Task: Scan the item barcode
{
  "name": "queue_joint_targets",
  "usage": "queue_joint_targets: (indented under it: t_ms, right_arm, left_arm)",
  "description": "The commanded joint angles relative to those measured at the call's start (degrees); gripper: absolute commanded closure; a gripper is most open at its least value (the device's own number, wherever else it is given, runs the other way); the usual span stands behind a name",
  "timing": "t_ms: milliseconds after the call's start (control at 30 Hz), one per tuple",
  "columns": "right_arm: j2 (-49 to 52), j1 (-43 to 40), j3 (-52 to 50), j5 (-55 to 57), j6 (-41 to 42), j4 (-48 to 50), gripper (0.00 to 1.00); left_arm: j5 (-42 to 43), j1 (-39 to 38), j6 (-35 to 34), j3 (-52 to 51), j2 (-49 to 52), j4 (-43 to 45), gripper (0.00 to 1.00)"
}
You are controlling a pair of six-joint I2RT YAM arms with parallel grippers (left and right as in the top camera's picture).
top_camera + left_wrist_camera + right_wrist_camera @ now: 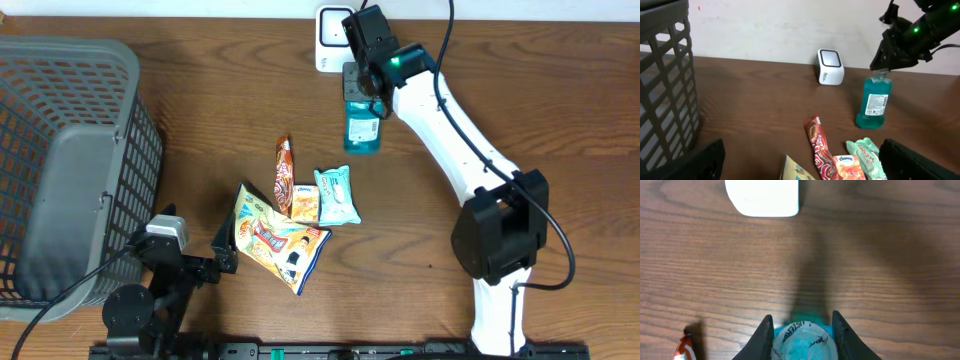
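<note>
Teal bottle (361,130) upright near the far edge of the wooden worktop (560,90), just in front of the white scanner (330,38) and apart from it. On my overhead feed the right arm (450,130) reaches across from the near right. The right fingers (762,337) pinch the bottle at its cap, one on each side, as the right wrist view shows from directly above. In that view the scanner (762,197) lies straight ahead, with bare wood between it and the bottle (800,342).

From the left wrist camera I read the bottle (874,102) as vertical, its white label turned toward that lens, with the scanner (830,66) behind it and to the left. I cannot tell whether its base rests on the wood or hangs just clear of it.

Left fingers (920,160) spread wide and empty, held high beside the chip bag, one at each bottom corner of their own view.

Centre of the worktop, a loose cluster:
- a chip bag (275,240), nearest the left arm
- a red snack stick (284,175)
- a small tissue pack (305,203)
- a pale green pouch (337,195)

These four lie touching or overlapping, well apart from the bottle.

Grey mesh basket (140,120) at the far left.
</note>
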Motion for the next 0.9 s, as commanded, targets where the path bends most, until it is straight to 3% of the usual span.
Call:
queue_joint_targets:
  t_ms: [0, 433, 867]
  right_arm:
    - [-4.66, 0.87, 1.05, 3.89, 0.9, 0.39, 0.99]
    - [-4.5, 3.15, 0.63, 5.95, 1.53, -0.42, 0.99]
    - [-4.5, 4.02, -4.22, 8.35, 13.22, 0.2, 0.99]
  left_arm:
    - [0.9, -0.15, 0.94, -0.33, 0.2, 0.07, 0.02]
    - [0.9, -0.15, 0.94, -0.33, 0.2, 0.07, 0.02]
    - [0.9, -0.15, 0.94, -0.33, 0.2, 0.07, 0.02]
